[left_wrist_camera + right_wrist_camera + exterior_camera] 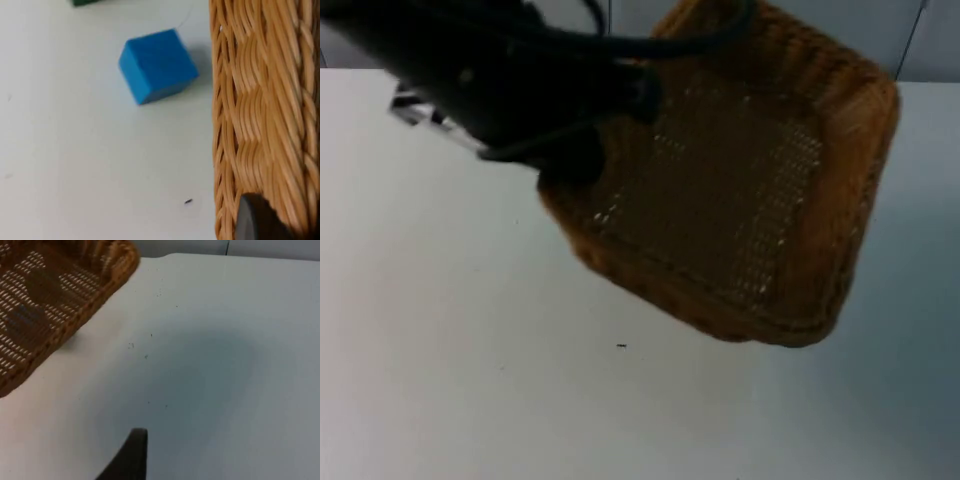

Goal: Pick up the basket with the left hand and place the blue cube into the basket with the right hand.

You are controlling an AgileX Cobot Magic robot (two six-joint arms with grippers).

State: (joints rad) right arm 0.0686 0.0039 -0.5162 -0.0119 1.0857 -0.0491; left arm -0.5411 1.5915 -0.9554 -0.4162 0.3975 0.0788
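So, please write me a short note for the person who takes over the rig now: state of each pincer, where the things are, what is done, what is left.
Left pincer: shut on the rim of the basket, which it holds lifted and tilted above the table.
Right pincer: high over bare table beside the basket, holding nothing; whether it is open or shut cannot be told.
Cube: on the table next to the basket's wall, seen from the left wrist.
Done: basket picked up.
Left: right pincer takes the cube and puts it in the basket.
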